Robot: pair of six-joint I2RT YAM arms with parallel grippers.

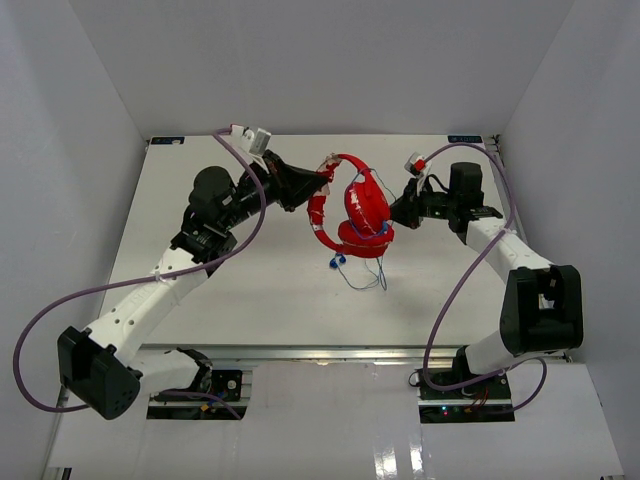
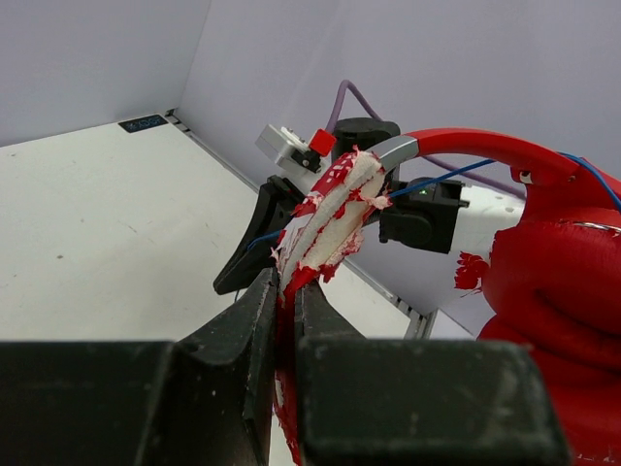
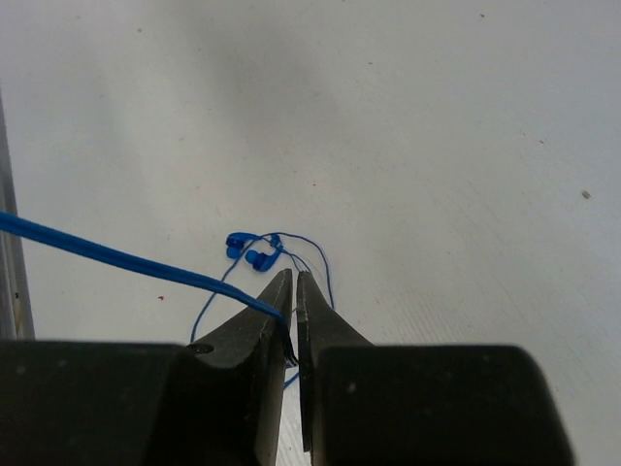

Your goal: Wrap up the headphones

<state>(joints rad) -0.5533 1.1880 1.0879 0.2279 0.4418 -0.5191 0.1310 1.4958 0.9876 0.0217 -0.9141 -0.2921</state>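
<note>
Headphones (image 1: 365,208): left jaws are clamping the flaking headband (image 2: 335,209), right jaws pinching the thin cable (image 3: 107,254); pulled taut, it may be slipping free.

headphones (image 1: 362,212): red, slightly glossy skin
headband (image 2: 335,209): red coating cracked and flaking, rough white foam under it
earcup (image 2: 553,291): soft, wrinkled red cover
cable (image 3: 116,256): thin, smooth blue plastic
table (image 3: 437,136): white, matt, a few small specks
left end effector (image 2: 283,286), right end effector (image 3: 293,289): black matt plastic
</note>
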